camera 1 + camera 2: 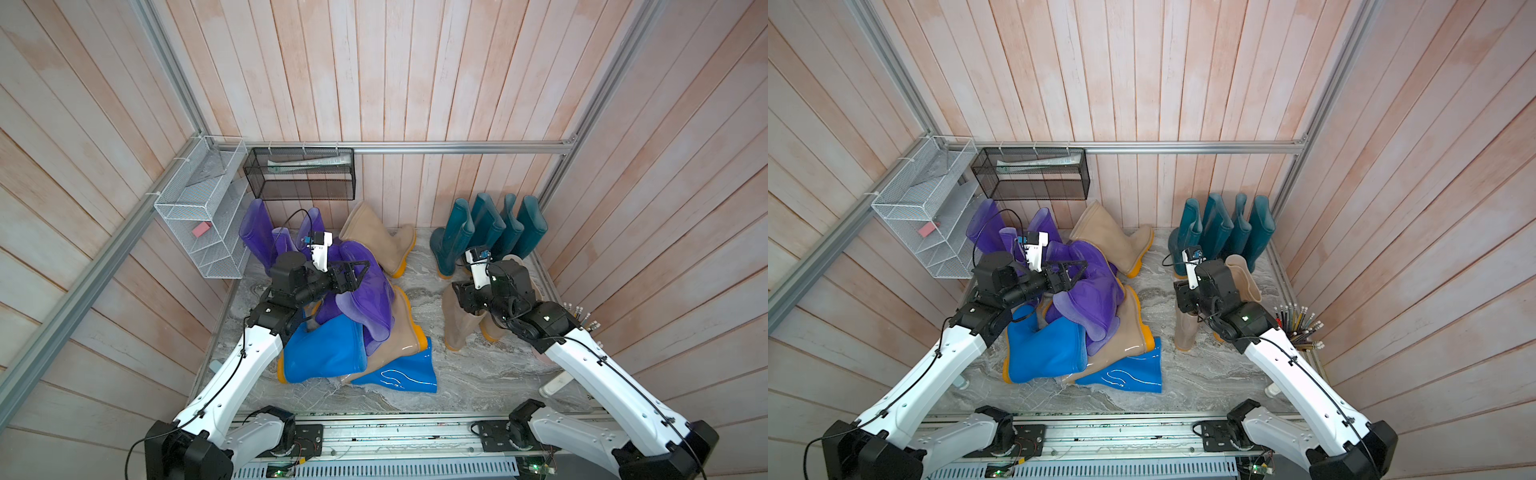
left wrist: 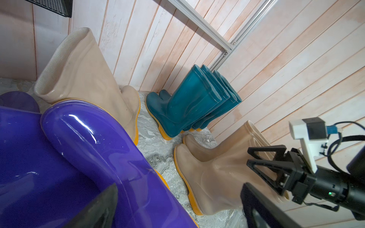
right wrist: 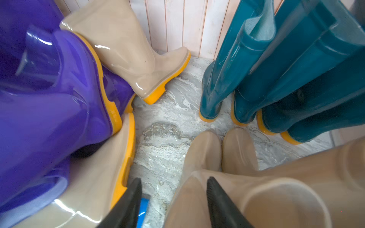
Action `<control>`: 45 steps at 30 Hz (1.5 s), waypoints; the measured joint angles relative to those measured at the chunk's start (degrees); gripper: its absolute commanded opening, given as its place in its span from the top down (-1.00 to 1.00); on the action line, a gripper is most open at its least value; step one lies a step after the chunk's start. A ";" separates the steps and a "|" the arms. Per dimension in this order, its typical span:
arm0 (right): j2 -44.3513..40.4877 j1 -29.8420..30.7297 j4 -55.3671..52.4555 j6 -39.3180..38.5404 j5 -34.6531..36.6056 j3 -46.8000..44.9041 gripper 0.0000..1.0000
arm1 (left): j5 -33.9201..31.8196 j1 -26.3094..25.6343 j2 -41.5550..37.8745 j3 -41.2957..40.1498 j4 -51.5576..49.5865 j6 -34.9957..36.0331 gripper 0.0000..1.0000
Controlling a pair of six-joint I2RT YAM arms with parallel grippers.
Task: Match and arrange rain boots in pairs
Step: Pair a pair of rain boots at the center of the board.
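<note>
Right jaws, parted and empty, hang over the upright beige boot [image 3: 189, 205]; left jaws gape empty above purple boots [image 1: 370, 291].

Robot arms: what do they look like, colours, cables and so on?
Both the left arm and right arm have white shells, black joints and a thin black cable clipped alongside. The right tool is black with triangular open-frame fingers.
</note>
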 measured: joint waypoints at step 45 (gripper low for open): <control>0.46 -11.04 -12.50 7.45 2.56 2.56 1.00 | 0.50 -5.44 1.40 1.66 -1.62 3.98 -0.99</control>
